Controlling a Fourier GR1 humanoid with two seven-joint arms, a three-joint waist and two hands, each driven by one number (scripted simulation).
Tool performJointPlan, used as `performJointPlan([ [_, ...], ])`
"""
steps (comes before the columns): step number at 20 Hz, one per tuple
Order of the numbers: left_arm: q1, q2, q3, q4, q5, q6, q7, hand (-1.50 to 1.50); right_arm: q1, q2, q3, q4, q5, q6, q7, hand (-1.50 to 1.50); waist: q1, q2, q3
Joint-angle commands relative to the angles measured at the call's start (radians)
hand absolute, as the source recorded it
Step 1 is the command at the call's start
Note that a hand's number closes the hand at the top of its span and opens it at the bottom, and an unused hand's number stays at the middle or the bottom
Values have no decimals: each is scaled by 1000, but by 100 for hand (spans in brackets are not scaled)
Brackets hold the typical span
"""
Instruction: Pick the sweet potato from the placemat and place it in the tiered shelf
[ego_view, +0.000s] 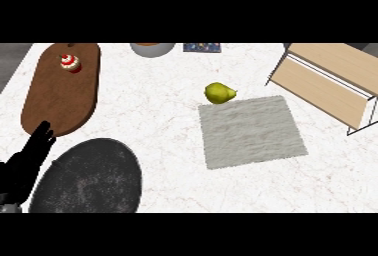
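While the left hand (29, 155) rests at lower left, fingers straight and holding nothing, a yellow-green fruit (220, 93) sits mid-frame, just beside the grey placemat's (251, 132) upper-left corner; the tiered shelf (332, 80) stands upper right.

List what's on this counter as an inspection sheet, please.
Surface: white marbled counter.
Job's things: grey placemat mid-counter; wooden tiered shelf at right; no sweet potato seen.
Clutter: yellow-green pear at the placemat's far left corner; wooden board bearing a small cake; dark round plate; grey bowl at far edge.
Hands: left hand open, resting at left edge; right not in view.
Cables: nothing seen.
Surroundings: grey area beyond the far left corner.
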Motion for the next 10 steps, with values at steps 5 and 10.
performJointPlan([
  [5, 8, -2, 19, -7, 0, 16, 18, 0, 102, -215, -253, -215, -203, 317, 201, -150, -35, -8, 1],
  [10, 29, 1, 29, -27, 2, 20, 19, 0, 142, -352, -428, -203, -357, 514, 254, -150, -58, -17, 1],
])
